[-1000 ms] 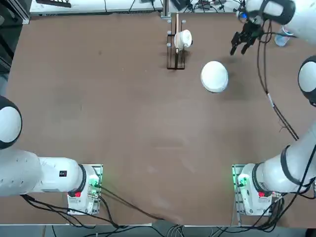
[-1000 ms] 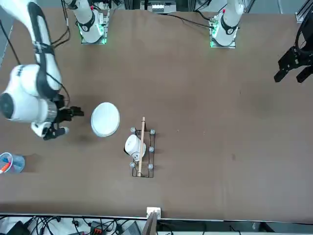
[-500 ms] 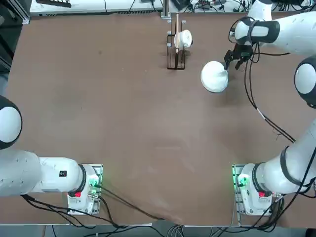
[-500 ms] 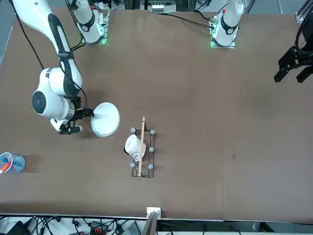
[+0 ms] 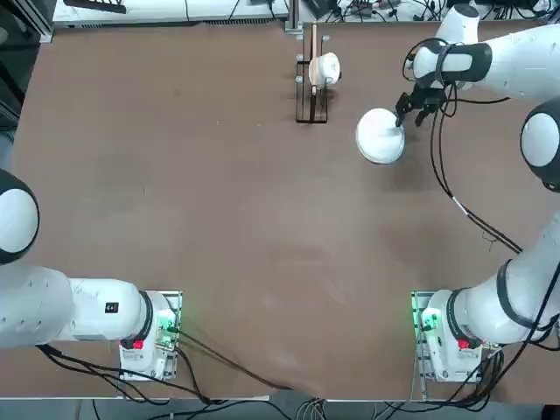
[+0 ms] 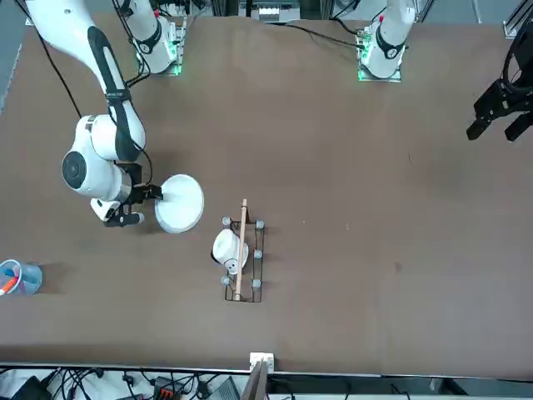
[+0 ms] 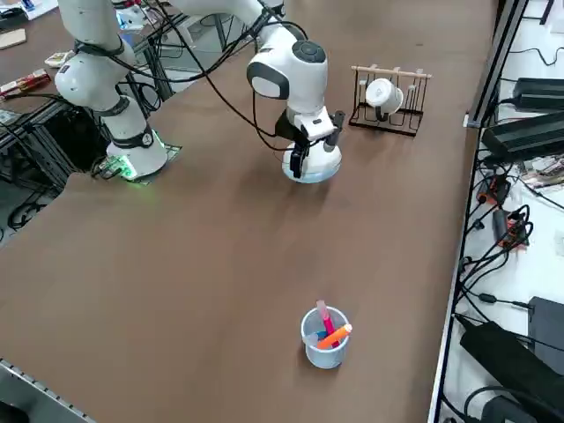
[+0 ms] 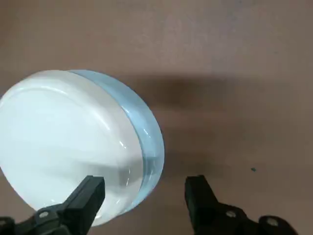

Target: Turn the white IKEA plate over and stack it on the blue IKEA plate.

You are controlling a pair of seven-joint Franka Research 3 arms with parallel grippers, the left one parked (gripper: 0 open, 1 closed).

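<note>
Sitting on the blue IKEA plate, white IKEA plate, right of center in upper half of top view; left of center in front view. Right gripper is at the plates, wide open, nothing held between its fingers. In wrist view one finger overlaps the white plate, the other shows against bare brown tabletop; can't tell if anything touches. Wrist view shows the blue rim sticking out from under the white one; top and front views show only a white disc. Side view has a pale blue edge below the white, plates at upper center of frame, partly behind the gripper. Wire rack with white cup: top of top view, just right of center; upper right in side view. Translucent cup with orange item: lower center of side view, left edge of front view, out of sight in top view.
</note>
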